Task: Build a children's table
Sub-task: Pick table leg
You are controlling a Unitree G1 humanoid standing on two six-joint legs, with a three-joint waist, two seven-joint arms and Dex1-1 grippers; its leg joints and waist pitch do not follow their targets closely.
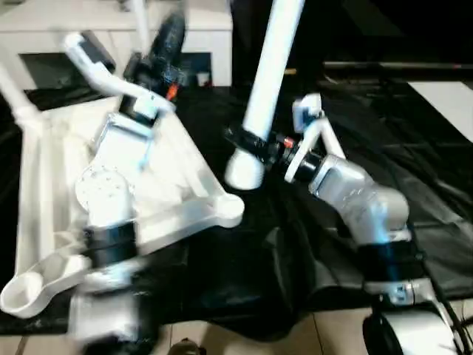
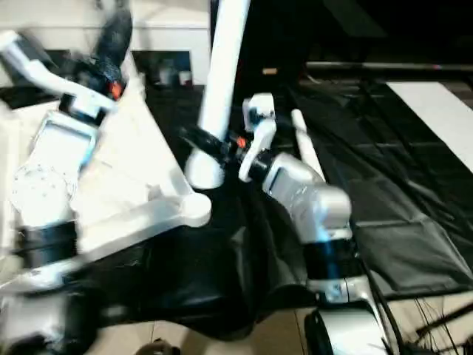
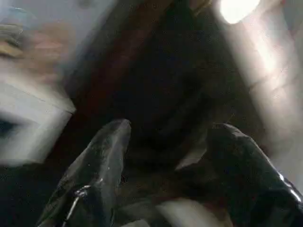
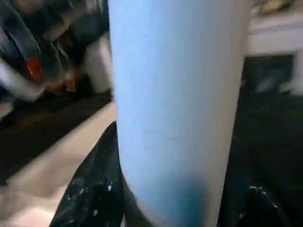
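Observation:
The white tabletop lies underside up on the black cloth, left of centre. One round corner socket points toward the middle and another sits near the front left. My right gripper is shut on a white leg that stands almost upright. The leg's thick lower end hangs just beyond the middle socket, and in the right wrist view the leg sits between the black fingers. My left gripper is raised over the tabletop's far edge, open, with nothing between its fingers.
A second leg lies on the black cloth behind my right forearm. Another leg rises at the tabletop's far left corner. A white cabinet stands at the back. Tiled floor runs along the front.

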